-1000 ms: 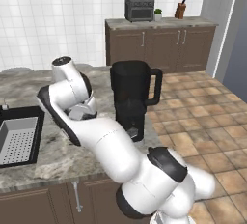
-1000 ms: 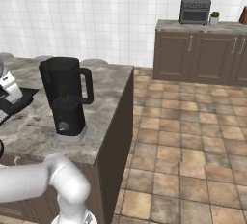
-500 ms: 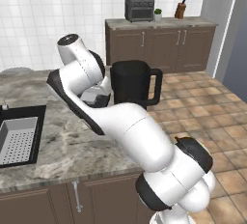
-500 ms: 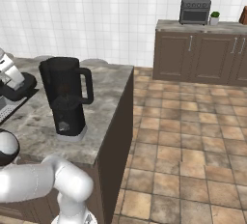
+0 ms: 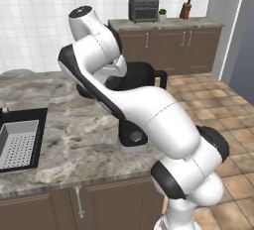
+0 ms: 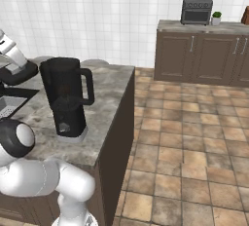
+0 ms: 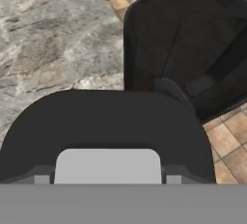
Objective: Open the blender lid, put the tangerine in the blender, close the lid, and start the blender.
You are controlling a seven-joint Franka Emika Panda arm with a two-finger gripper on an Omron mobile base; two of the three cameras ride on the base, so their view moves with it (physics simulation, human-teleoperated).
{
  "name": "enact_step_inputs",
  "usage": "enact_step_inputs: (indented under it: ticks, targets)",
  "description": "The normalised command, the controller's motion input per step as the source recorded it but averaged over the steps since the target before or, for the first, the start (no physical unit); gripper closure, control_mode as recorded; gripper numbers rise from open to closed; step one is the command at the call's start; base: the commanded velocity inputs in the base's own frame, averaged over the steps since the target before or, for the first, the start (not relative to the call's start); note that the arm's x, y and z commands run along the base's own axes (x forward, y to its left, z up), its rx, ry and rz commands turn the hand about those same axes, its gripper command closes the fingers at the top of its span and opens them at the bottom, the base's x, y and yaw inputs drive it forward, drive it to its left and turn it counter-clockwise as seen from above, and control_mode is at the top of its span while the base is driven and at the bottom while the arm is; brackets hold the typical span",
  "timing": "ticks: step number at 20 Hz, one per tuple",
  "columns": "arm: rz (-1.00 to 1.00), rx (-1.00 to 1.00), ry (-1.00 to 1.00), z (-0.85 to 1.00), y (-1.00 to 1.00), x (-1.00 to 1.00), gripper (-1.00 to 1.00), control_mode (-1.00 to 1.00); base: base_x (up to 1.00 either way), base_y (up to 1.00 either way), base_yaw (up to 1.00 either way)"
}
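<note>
One blender stands at the centre left of the right base view, on the marble worktop, jar open at the top. In the hand view, one blender lid with its grey cap occupies the lower centre, close under the camera, apparently carried back to the jar to close it. The pincer is closed on the lid. One toaster oven sits upper right.
</note>
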Motion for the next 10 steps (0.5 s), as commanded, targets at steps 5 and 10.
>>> enact_step_inputs:
  ticks: [5, 10]
  targets:
    - [0.1, 0.0, -0.06, 0.45, -0.7, 0.05, 1.0, -1.0, 0.0, 0.0, 0.0]
    - [0.1, 0.0, -0.14, 0.07, -0.38, -0.17, 1.0, -1.0, 0.0, 0.0, 0.0]
